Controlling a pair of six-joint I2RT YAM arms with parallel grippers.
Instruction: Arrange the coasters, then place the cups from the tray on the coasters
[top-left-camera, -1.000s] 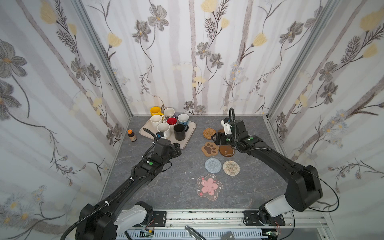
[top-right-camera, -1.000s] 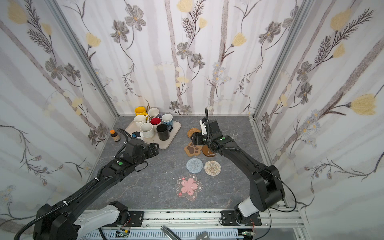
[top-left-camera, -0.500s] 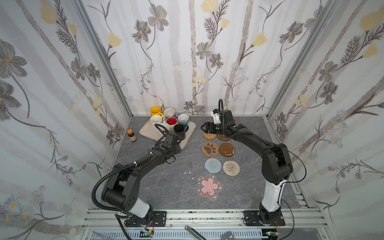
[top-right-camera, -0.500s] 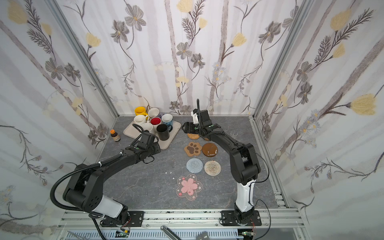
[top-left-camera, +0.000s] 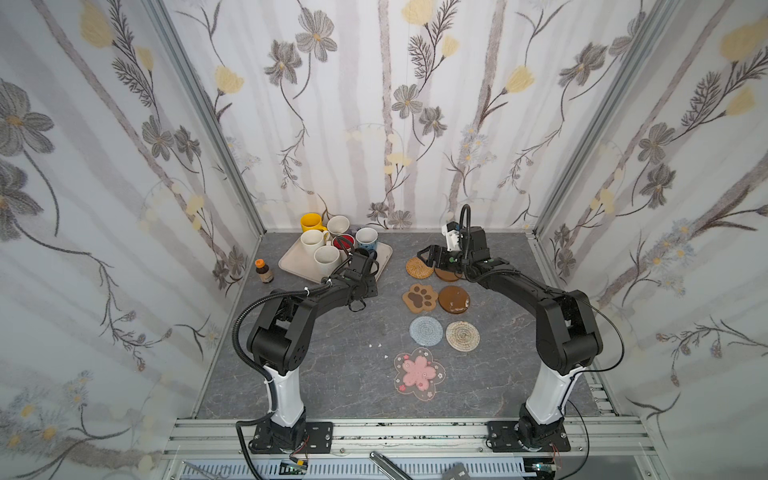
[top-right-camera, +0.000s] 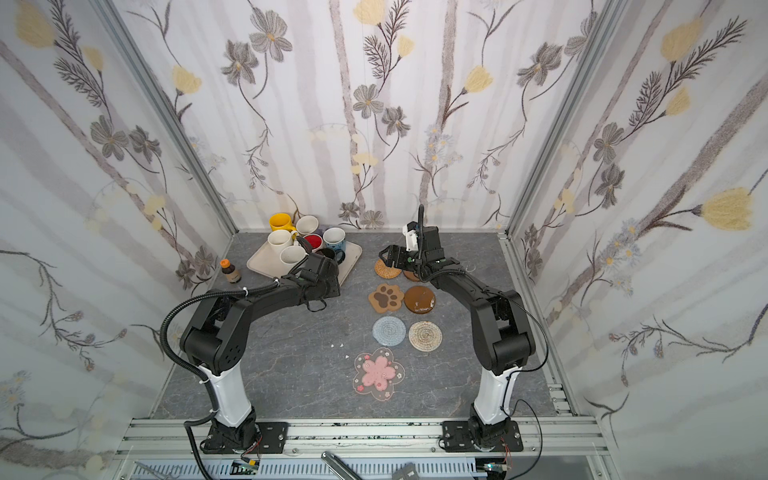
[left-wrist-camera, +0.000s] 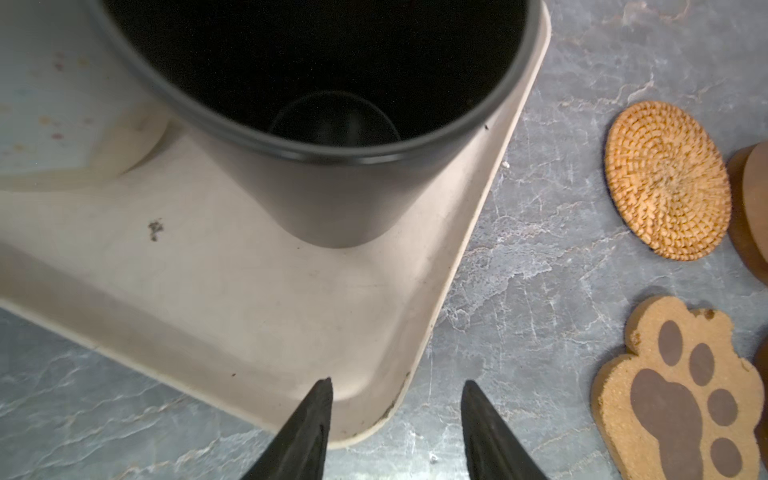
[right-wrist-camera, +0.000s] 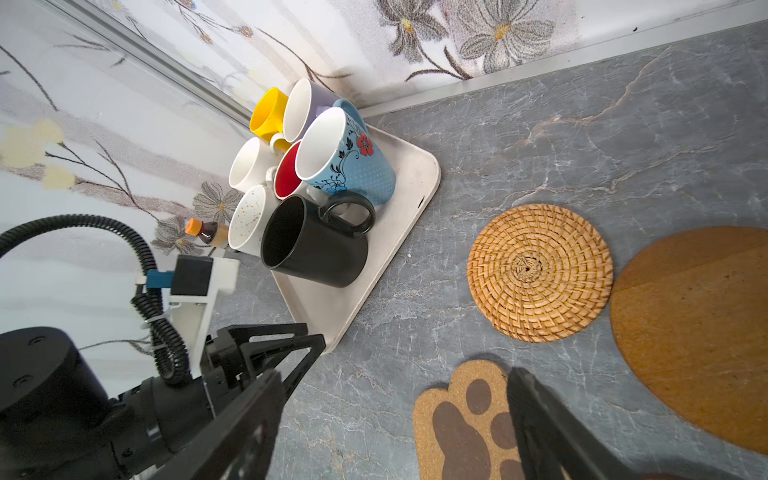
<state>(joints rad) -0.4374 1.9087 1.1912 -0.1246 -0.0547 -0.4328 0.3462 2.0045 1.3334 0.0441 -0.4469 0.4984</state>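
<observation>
**Tray:** large beige rounded-rectangle tray with a low rim (top-left-camera: 297, 266), set at the far left of the grey marbled table (top-left-camera: 324, 374).

**Cups:** seven handled ceramic mugs, upright and crowded together at the tray.
- yellow mug (right-wrist-camera: 268, 114)
- lavender-grey mug (right-wrist-camera: 322, 93)
- plain cream-white mug (right-wrist-camera: 249, 164)
- speckled cream-white mug (right-wrist-camera: 251, 220)
- white mug with red inside (right-wrist-camera: 289, 170)
- blue floral mug (right-wrist-camera: 353, 166)
- glossy black mug (right-wrist-camera: 316, 249), nearest the tray's open end

**Coasters:** seven, lying flat to the right of the tray, in pairs from far to near.
- woven rattan round (top-left-camera: 419, 267) beside a brown wooden round (top-left-camera: 444, 275), which is partly hidden
- brown paw-print (top-left-camera: 419, 297) beside a second wooden round (top-left-camera: 454, 299)
- grey-blue knitted (top-left-camera: 426, 331) beside beige braided (top-left-camera: 462, 336)
- pink blossom (top-left-camera: 419, 372), alone and nearest

**Left gripper** (left-wrist-camera: 397, 388): jaws apart and empty, over the tray's corner, near the black mug.

**Right gripper** (right-wrist-camera: 395, 376): jaws wide apart and empty, above the far coasters.
</observation>
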